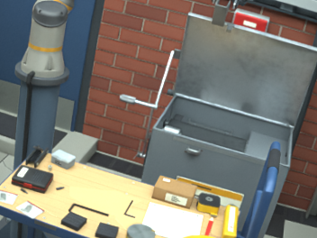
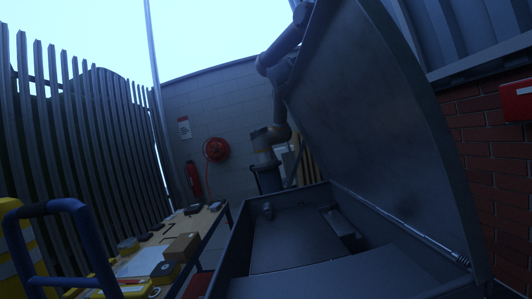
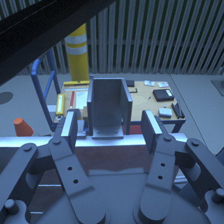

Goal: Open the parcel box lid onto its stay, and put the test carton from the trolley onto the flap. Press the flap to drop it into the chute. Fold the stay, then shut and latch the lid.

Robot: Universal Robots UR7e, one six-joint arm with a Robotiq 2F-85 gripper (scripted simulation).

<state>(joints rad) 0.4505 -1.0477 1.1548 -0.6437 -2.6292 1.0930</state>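
Observation:
My gripper (image 1: 224, 2) is open at the top edge of the raised lid (image 1: 245, 67) of the grey parcel box (image 1: 216, 153), with the lid's handle bracket (image 3: 109, 107) between its fingers and nothing held. The lid stands steeply up over the box. Inside lies the dark flap (image 2: 297, 238). The brown test carton (image 1: 174, 192) sits on the trolley's wooden top, in front of the box. A jointed stay is visible at the lid's left side.
A black case (image 1: 31, 179), a small grey box (image 1: 63, 158), black blocks and a yellow tape measure (image 1: 208, 202) lie on the trolley. Its blue handle (image 1: 265, 186) rises at the right. The crank-like stay (image 1: 153, 89) juts from the left edge of the lid.

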